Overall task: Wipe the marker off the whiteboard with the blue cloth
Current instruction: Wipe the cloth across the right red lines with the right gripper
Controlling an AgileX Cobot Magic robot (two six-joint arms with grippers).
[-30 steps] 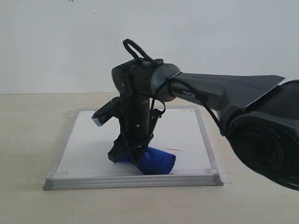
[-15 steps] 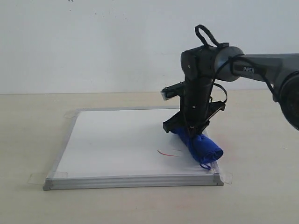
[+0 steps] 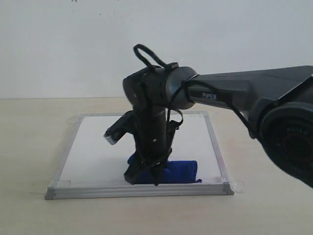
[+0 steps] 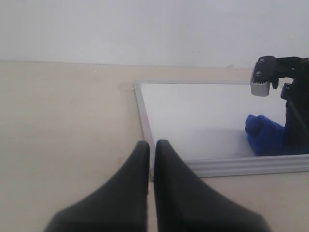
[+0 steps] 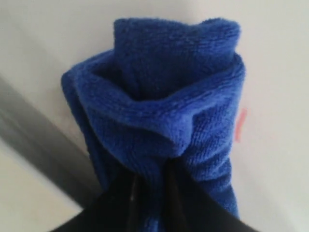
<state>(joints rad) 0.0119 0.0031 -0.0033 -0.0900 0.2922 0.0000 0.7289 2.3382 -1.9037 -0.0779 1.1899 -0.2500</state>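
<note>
The whiteboard lies flat on the table, silver-framed. My right gripper reaches across it and presses down near its front edge, shut on the blue cloth, which trails to the right of the fingers. In the right wrist view the cloth bunches up from between the dark fingers, beside the board's frame. A small red trace of the marker shows next to the cloth; the exterior view shows no red. My left gripper is shut and empty, off the board's corner.
Clear tape tabs stick out at the board's corners. The right arm's wrist camera hangs over the board's left half. The left wrist view shows the board, the cloth and tan tabletop.
The right arm has swung from the board's right side toward the left along the front edge, dragging the cloth. The red stroke seen half a second ago is now covered or gone.
</note>
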